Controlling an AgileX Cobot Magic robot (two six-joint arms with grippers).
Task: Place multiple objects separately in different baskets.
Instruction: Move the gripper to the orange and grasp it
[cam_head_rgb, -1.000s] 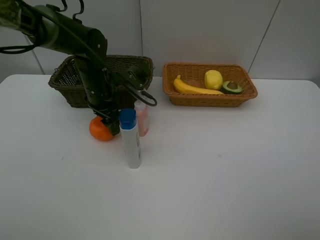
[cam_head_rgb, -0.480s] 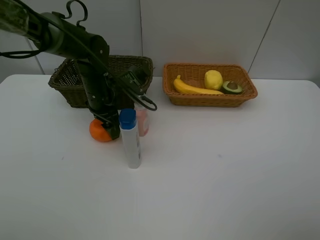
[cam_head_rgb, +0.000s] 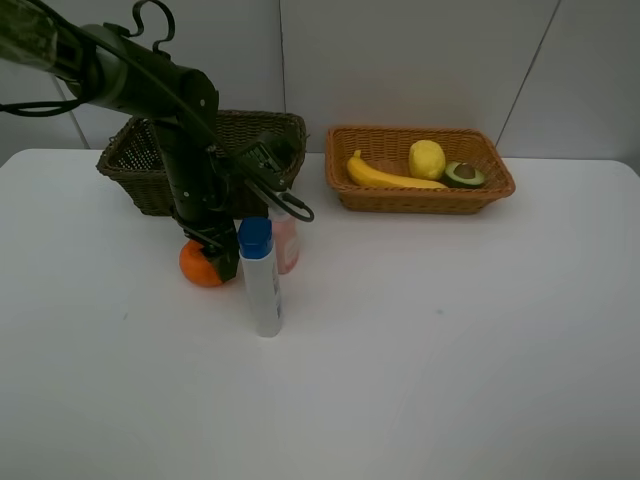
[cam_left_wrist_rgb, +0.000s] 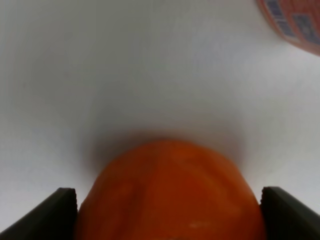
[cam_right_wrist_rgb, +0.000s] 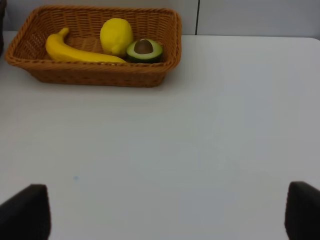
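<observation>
left gripper (cam_left_wrist_rgb: 169, 215) is down over the orange (cam_left_wrist_rgb: 167, 175), jaws wide, one fingertip on each side of the fruit; can't tell if the pads touch it yet, so no confirmed grip

vs a second ago: arm has dropped and settled on the fruit; almost no shift in the last half second; orange sits in the same spot on the table (cam_head_rgb: 450, 350), left of centre in the high view; read: approach done, squeeze is next, lift not started

white blue-capped bottle (cam_head_rgb: 262, 285) stands upright just right of the orange, small pink bottle (cam_head_rgb: 285, 240) right behind it; both close to the wrist, so a knock on the lift is my main worry

right gripper (cam_right_wrist_rgb: 160, 215) idle, jaws wide, nothing between them

orange-tan basket (cam_head_rgb: 340, 190), upper right of the high view: banana (cam_head_rgb: 385, 177) along the front, lemon (cam_head_rgb: 427, 158) behind it, halved avocado (cam_head_rgb: 464, 174) at the right end, cut face up

dark basket (cam_head_rgb: 130, 170), upper left behind the arm: nothing visible in the part I can see; arm hides the rest

likely destination for the orange is the tan basket with the other fruit; bottles not yet sorted
</observation>
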